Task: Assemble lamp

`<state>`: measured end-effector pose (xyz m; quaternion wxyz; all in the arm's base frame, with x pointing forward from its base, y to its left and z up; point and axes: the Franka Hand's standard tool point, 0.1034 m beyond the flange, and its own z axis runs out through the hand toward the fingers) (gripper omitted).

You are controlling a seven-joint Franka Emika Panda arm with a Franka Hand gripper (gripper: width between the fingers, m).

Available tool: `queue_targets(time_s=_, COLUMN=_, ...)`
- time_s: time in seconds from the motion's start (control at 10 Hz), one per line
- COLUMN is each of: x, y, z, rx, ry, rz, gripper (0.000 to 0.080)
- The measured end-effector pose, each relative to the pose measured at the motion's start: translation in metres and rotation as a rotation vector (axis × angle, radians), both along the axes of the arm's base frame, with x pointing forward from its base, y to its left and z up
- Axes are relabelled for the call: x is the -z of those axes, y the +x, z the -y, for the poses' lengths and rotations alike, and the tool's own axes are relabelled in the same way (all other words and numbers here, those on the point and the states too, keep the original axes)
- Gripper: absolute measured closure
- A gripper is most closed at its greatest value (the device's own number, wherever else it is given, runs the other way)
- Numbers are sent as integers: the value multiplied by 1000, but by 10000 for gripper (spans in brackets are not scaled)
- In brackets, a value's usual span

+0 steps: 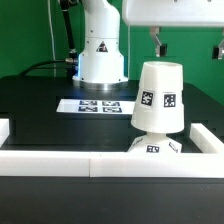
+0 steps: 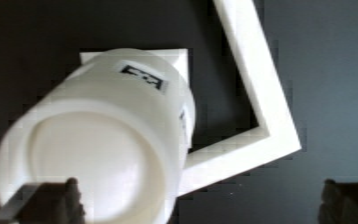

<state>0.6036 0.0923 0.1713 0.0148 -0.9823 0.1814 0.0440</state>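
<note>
The tapered white shade [image 1: 158, 98] stands narrow end up on the flat square base [image 1: 150, 148], close to the front corner on the exterior view's right. Black-and-white tags show on both. My gripper [image 1: 188, 45] hangs open and empty just above the shade. In the wrist view the shade [image 2: 105, 130] fills the side by one finger, and the base [image 2: 172, 56] peeks out beyond it. The gripper [image 2: 197, 205] is open, with one dark fingertip [image 2: 43, 200] over the shade's rim. The round bulb is not visible.
A white U-shaped fence [image 1: 60, 160] borders the black table at the front and on both sides, and it also shows in the wrist view [image 2: 247, 60]. The marker board [image 1: 97, 105] lies in front of the robot's pedestal [image 1: 100, 50].
</note>
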Motion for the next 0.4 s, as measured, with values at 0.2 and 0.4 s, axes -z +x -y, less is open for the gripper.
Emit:
queue_targets(time_s=0.2, x=3, y=-7, z=-6, rx=13, ry=-8, rz=-8, gripper=101)
queue_targets(time_s=0.4, x=4, y=-7, z=-6, rx=11, ry=-8, rz=-9, gripper=100)
